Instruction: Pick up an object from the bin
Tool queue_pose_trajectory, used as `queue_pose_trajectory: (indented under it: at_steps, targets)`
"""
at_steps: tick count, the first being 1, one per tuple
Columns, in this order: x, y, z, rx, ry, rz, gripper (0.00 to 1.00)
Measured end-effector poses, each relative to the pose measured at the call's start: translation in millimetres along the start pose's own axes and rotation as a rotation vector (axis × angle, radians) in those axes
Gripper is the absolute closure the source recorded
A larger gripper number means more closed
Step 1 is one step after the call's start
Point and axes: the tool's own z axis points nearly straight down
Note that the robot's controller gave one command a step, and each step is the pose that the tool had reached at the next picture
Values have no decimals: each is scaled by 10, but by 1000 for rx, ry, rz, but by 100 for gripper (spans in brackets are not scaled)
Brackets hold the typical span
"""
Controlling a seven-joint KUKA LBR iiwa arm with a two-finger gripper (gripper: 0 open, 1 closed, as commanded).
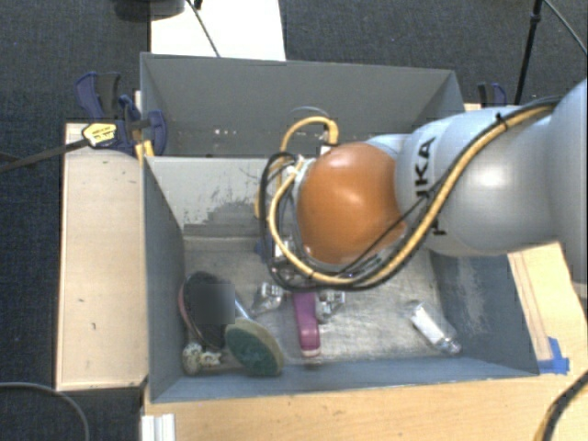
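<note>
- Gripper (299, 303): low over the middle of the bin floor, toward the near wall, and largely covered from above by the wrist's domed orange cover (344, 202). Two metal fingers (268, 296) show below the cover's lower edge, one on each side and clearly apart, so the gripper stands open and holds nothing.
- Magenta bar (307, 323): a narrow, elongated piece lying flat on the floor, its long axis running from the gripper toward the near wall. Its far end lies in the gap between the fingers. Whether either finger touches it cannot be told.
- Arm (514, 186): a grey limb entering from the right, over the bin's right rim. Black and yellow cables (439, 196) run along it and loop round the orange cover.
- Bin (170, 265): grey metal with sloping walls and a scuffed floor.
- Black object (208, 305): a dark, rounded piece in the near left corner, to the left of the gripper and apart from it.
- Green disc (254, 349): a round, dark green piece against the near wall, touching the lower edge of the black object.
- Small beige piece (198, 358): in the near left corner itself, just beside the green disc. Its kind cannot be made out.
- Pale tube (432, 326): a short whitish cylinder lying slantwise on the right part of the floor, well apart from the gripper.
</note>
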Motion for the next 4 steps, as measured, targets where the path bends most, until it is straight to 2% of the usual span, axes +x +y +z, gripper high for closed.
queue_pose_trajectory:
  at_steps: [1, 2, 3, 4]
  targets:
    - [214, -422, 228, -5, -2, -490, 0]
    - [195, -412, 220, -8, -3, -484, 100]
    - [176, -610, -809, 2, -3, -460, 100]
    - [366, -465, -1921, -1, -3, -816, 100]
